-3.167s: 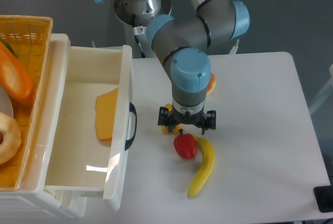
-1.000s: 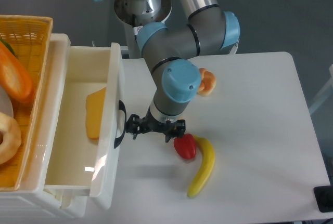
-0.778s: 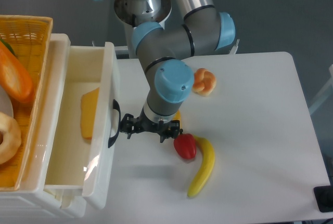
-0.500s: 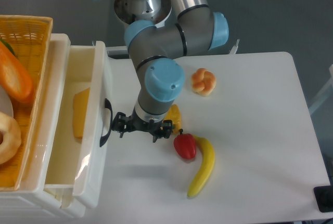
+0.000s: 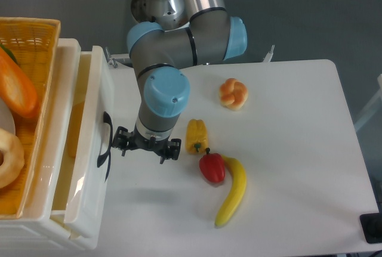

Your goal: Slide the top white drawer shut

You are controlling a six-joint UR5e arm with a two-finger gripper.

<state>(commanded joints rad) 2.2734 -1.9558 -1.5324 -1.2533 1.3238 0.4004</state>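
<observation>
most of the travel: judged done; the top white drawer (image 5: pixel 89 149) showed only a narrow strip of its tray outside the cabinet (image 5: pixel 59 54), so a short push appeared to be left.
drawer position: it stood at the left of the scene, its flat front tilted into view, with the curved black handle (image 5: pixel 105 146) on the face turned toward the arm.
drawer contents: a sliver of something yellow-orange showed inside the tray; too little was visible to name it.
gripper: the gripper (image 5: pixel 146 144) sat just to the right of the handle, well above the table (image 5: pixel 298 149), its black fingers set sideways along the drawer front.
claw state: the fingers were spread wide open; they held nothing that could be seen.
contact: the near finger seemed to touch or almost touch the handle; which of the two could not be settled.
right of the drawer: a yellow bell pepper (image 5: pixel 196 136), a red bell pepper (image 5: pixel 212 168) and a banana (image 5: pixel 234 191) lay near the gripper, with an orange pastry (image 5: pixel 233 93) further off.
left of the drawer: a woven yellow basket (image 5: pixel 24 42) sat on top of the cabinet.
remaining risk: judged slight, mainly the finger slipping off the handle.
</observation>
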